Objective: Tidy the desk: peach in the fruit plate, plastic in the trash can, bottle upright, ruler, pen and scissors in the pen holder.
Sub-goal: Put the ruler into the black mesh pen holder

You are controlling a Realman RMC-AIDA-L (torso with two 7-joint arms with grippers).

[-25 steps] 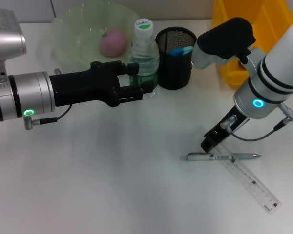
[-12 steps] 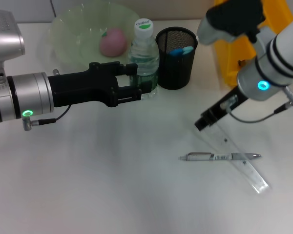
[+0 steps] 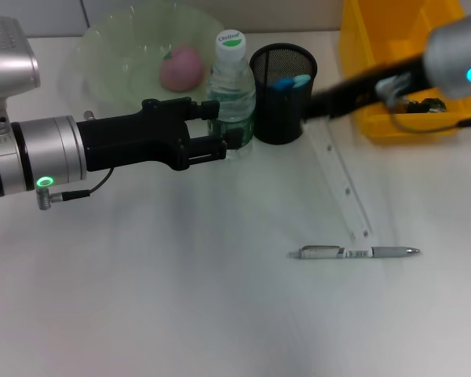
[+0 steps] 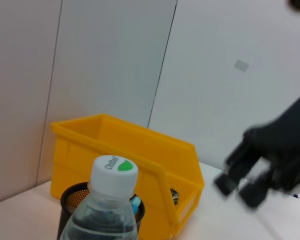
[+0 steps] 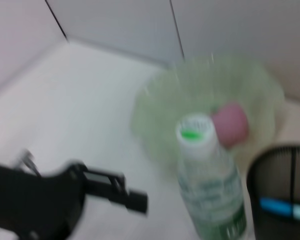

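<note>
Ruler [image 3: 344, 184] is the thing in hand: a clear, thin plastic strip hanging at a slant just right of the black mesh pen holder [image 3: 283, 93], its top end pinched in your right gripper [image 3: 318, 107] beside the holder's rim, its low end near the pen [image 3: 353, 252], though you cannot tell from the head view whether it touches the desk [image 3: 180, 298]. It will be light and stiff along its length but slick and bendy across its flat, so a pinch near one end lets it swing; expect it to pivot as you carry it, and feed its free end down into the holder rather than dropping it flat. Your left gripper [image 3: 220, 133] sits just left of the holder, fingers open beside the upright water bottle [image 3: 231, 88]. Behind the bottle, further left of the holder, the peach [image 3: 180, 67] lies in the green fruit plate [image 3: 110, 55]. Something blue already stands inside the holder. A yellow bin [image 3: 392, 63] stands to the holder's right.
</note>
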